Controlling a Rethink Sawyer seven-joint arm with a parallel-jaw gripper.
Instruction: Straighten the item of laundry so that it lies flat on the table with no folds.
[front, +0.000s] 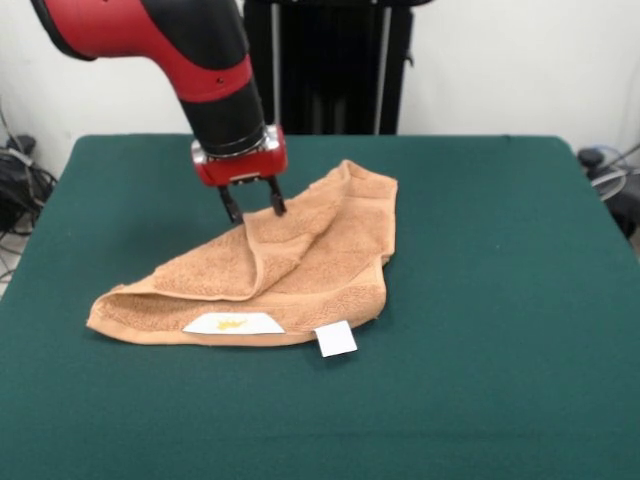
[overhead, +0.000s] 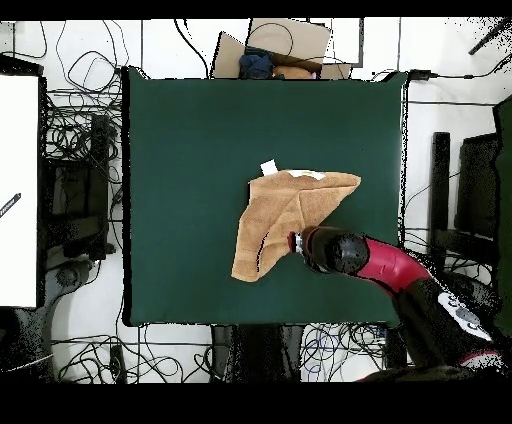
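The orange-tan towel (front: 300, 265) lies folded over itself near the middle of the dark green table (front: 500, 300). One flap is doubled across it, with a ridge running through the middle. A white tag with a yellow mark (front: 232, 323) and a plain white tag (front: 336, 340) lie at its near edge. My gripper (front: 254, 208) hangs over the towel's upper fold, fingers apart, tips at or just above the cloth, holding nothing. In the overhead view the gripper (overhead: 296, 243) is at the right edge of the towel (overhead: 280, 215) on the table (overhead: 180, 200).
The black pedestal (front: 330, 65) stands behind the table's far edge. Cables (overhead: 75, 150) lie on the floor around the table. A cardboard box with clutter (overhead: 275, 50) sits beyond one table edge, and a white board (overhead: 18, 190) lies to the side.
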